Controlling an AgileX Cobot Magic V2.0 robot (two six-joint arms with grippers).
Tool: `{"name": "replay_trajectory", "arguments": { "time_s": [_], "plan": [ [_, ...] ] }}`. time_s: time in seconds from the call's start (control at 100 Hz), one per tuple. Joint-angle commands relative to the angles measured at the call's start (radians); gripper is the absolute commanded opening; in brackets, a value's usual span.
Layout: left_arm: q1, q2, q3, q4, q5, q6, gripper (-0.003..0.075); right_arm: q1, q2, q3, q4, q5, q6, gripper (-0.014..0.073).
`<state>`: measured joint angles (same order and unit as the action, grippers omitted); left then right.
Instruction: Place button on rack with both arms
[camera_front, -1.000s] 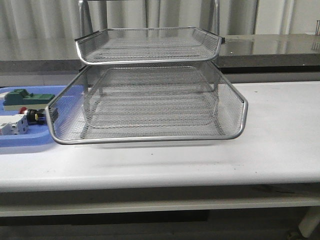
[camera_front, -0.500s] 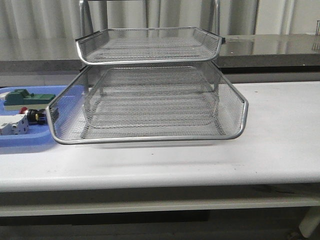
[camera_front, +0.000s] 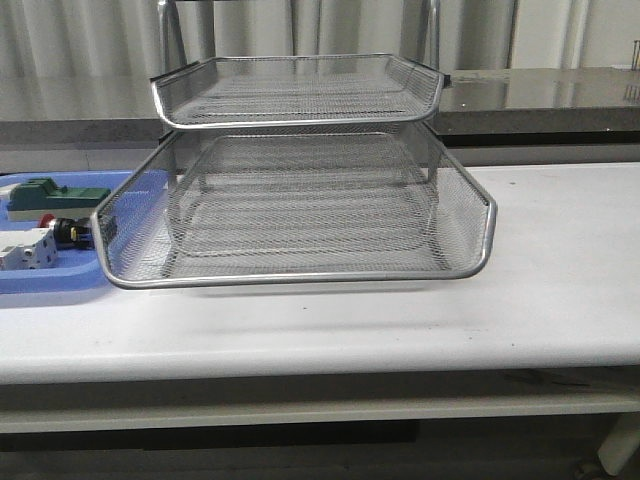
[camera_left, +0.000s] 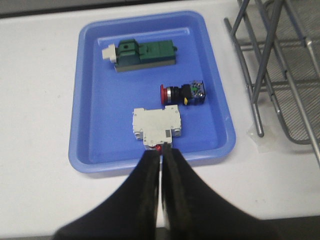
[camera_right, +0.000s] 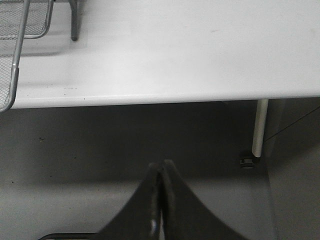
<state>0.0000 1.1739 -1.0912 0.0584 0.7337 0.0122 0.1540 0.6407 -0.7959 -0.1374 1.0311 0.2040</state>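
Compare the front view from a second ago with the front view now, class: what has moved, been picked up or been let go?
Nothing has visibly changed. The rack stands in the same place on the table, and the button lies as before in the blue tray beside the green block and the white component. Neither arm appears in the front view, and nothing was taken hold of or let go.

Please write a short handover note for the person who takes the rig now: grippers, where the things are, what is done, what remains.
Left gripper: shut, empty, above the near edge of the flat blue plastic tray.
Right gripper: shut, empty, off the white table's front edge.
The small red-headed push-button with black-and-blue body lies on its side in the blue tray, between the green block component and the white boxy component.
The silver wire-mesh tray rack holds nothing visible.
Done: nothing.
Left: pick up the button, place it on the rack.
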Motion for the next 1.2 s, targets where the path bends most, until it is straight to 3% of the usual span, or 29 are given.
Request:
{"name": "replay_trajectory", "arguments": {
  "time_s": [0.0, 0.17, 0.26, 0.38, 0.5, 0.57, 0.87, 1.01, 1.19],
  "plan": [
    [0.001, 0.055, -0.085, 0.003, -0.009, 0.003, 0.0004, 0.002, 0.000, -0.033, -0.021, -0.049, 0.000, -0.0070],
    [0.000, 0.162, -0.139, 0.001, 0.065, 0.058, 0.0009, 0.002, 0.000, -0.033, -0.021, -0.049, 0.000, -0.0070],
    [-0.006, 0.186, -0.150, -0.004, 0.103, 0.129, 0.0076, 0.002, 0.000, -0.033, -0.021, -0.049, 0.000, -0.0070],
    [-0.006, 0.192, -0.150, -0.013, 0.112, 0.140, 0.0304, 0.002, 0.000, -0.033, -0.021, -0.049, 0.000, -0.0070],
    [-0.006, 0.192, -0.150, -0.013, 0.130, 0.159, 0.0627, 0.002, 0.000, -0.033, -0.021, -0.049, 0.000, -0.0070],
    [-0.006, 0.192, -0.150, -0.013, 0.142, 0.159, 0.0730, 0.002, 0.000, -0.033, -0.021, -0.049, 0.000, -0.0070],
    [-0.006, 0.192, -0.150, -0.044, 0.102, 0.161, 0.0681, 0.002, 0.000, -0.033, -0.021, -0.049, 0.000, -0.0070],
    [-0.006, 0.202, -0.155, -0.046, 0.035, 0.300, 0.0680, 0.002, 0.000, -0.033, -0.021, -0.049, 0.000, -0.0070],
    [-0.006, 0.300, -0.261, -0.076, 0.048, 0.450, 0.0679, 0.002, 0.000, -0.033, -0.021, -0.049, 0.000, -0.0070]
  ]
}}
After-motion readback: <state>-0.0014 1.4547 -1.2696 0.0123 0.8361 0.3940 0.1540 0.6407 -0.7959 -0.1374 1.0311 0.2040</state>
